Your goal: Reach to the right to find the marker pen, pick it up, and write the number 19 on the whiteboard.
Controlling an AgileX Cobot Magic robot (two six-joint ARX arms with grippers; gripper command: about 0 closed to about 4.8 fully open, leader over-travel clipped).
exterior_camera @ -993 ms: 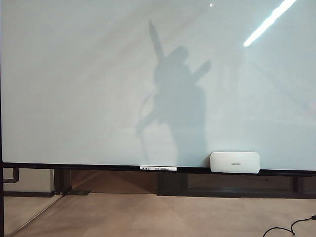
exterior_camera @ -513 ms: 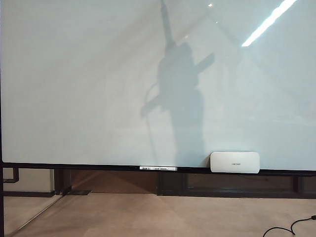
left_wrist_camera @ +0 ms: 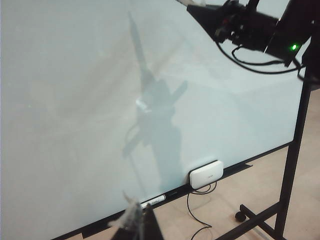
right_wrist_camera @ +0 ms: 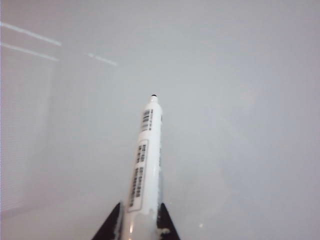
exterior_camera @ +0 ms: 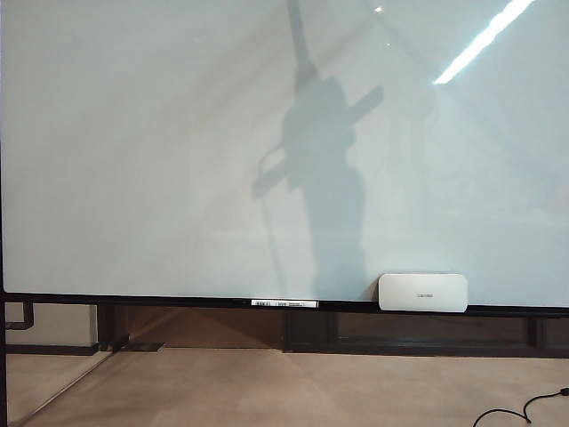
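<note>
Right pincer (right_wrist_camera: 139, 227) clamped on a marker (right_wrist_camera: 146, 160), black tip forward and aimed at the whiteboard (exterior_camera: 133, 133), apparently just short of the glossy surface, though contact cannot be judged. Held by the rear barrel so the nib leads, likely for the first stroke. No 19 visible anywhere on the board; writing judged not yet begun. Arm's shadow (exterior_camera: 320, 151) cast at upper centre of the exterior frame, a thin marker-like streak rising from it to the top edge. Right arm (left_wrist_camera: 250, 27) stretched in from the upper right of the left wrist frame. Left pincer (left_wrist_camera: 136, 222) barely showing at that frame's bottom edge, well back from the board; apart or together cannot be told. Eraser (exterior_camera: 423, 292) parked on the bottom rail, lower right, a white barcode label left of it.
</note>
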